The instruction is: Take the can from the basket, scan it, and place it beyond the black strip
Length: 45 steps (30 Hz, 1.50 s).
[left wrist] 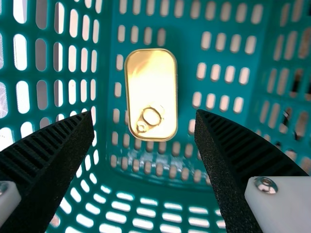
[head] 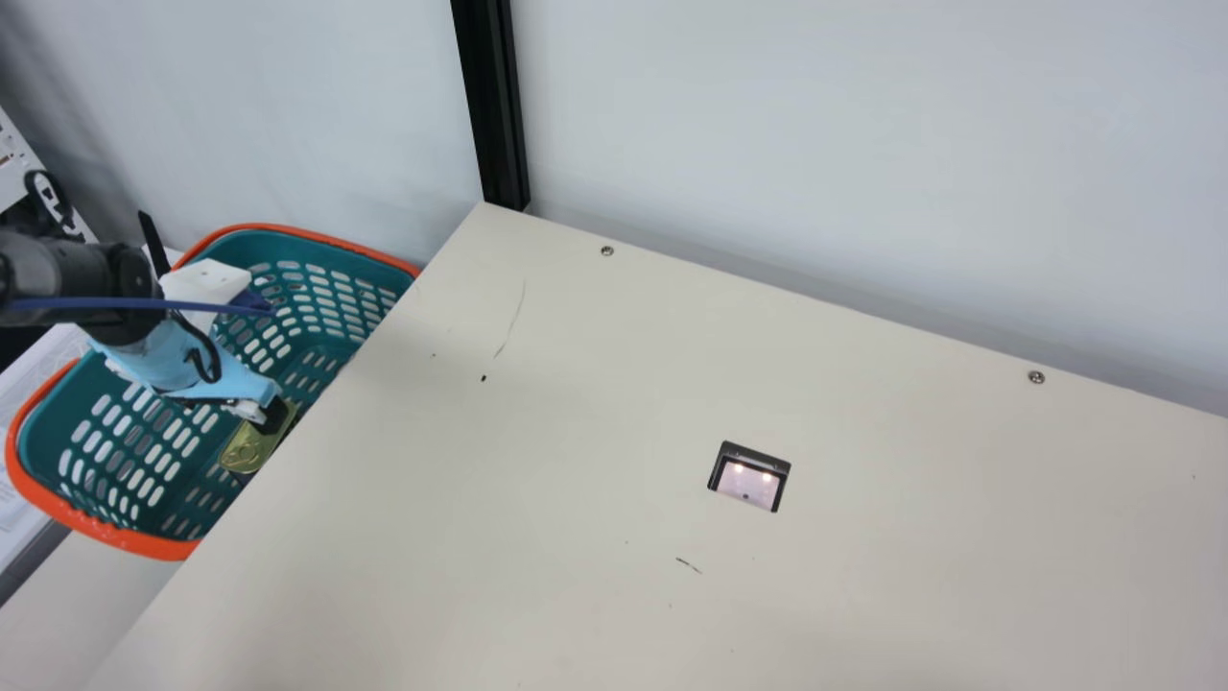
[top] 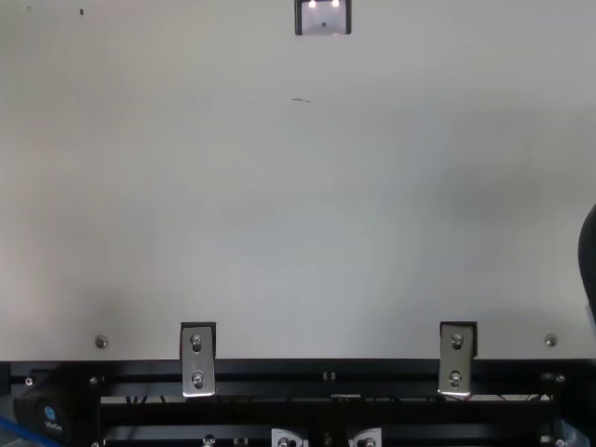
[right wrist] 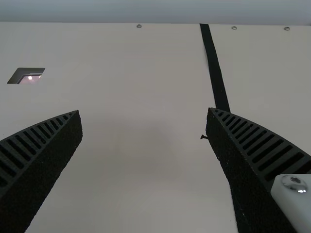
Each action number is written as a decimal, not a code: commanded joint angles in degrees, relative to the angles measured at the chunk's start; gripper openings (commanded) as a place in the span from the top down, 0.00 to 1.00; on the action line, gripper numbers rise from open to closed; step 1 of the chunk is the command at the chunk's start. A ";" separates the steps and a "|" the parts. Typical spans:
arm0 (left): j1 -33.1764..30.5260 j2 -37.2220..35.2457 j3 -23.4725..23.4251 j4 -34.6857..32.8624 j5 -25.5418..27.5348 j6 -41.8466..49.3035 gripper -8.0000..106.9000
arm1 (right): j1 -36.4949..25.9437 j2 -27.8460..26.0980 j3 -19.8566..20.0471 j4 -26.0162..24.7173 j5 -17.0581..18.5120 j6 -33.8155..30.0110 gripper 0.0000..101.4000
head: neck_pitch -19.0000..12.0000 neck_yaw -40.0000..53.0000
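Can (left wrist: pixel 150 77) lying flat on the basket (head: pixel 134 542) floor, left gripper (head: pixel 276 416) angled down close over it, spread wide and empty. Right gripper (right wrist: pixel 144 111) gaping too, above the table (head: pixel 576 432). Shiny gold lid, rounded corners, ring pull; slotted teal plastic, orange rim. One wall pretty close, way roomier floor opposite.

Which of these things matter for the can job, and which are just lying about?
For the job: can, teal basket, lit scanner window, black strip, left gripper.

Just there: metal brackets, table screws, black post, scuff marks.
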<state>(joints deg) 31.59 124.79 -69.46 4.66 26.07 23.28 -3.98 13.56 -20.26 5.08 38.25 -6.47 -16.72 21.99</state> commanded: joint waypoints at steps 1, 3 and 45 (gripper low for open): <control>0.52 1.51 -0.34 -0.72 -1.37 0.63 0.15 | 0.00 0.00 0.00 0.00 0.00 0.00 0.00 | -1.47 0.51; 1.00 2.71 -0.69 -1.63 -2.38 1.36 0.15 | 0.00 0.00 0.00 0.00 0.00 0.00 0.00 | -1.47 0.51; 1.95 20.77 -12.59 -13.98 -6.05 13.47 0.84 | 0.00 0.00 0.00 0.00 0.00 0.00 0.00 | -1.47 0.51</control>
<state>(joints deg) 33.55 145.41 -81.82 -9.82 19.93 37.34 -3.98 13.56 -20.26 5.08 38.25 -6.47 -16.72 21.99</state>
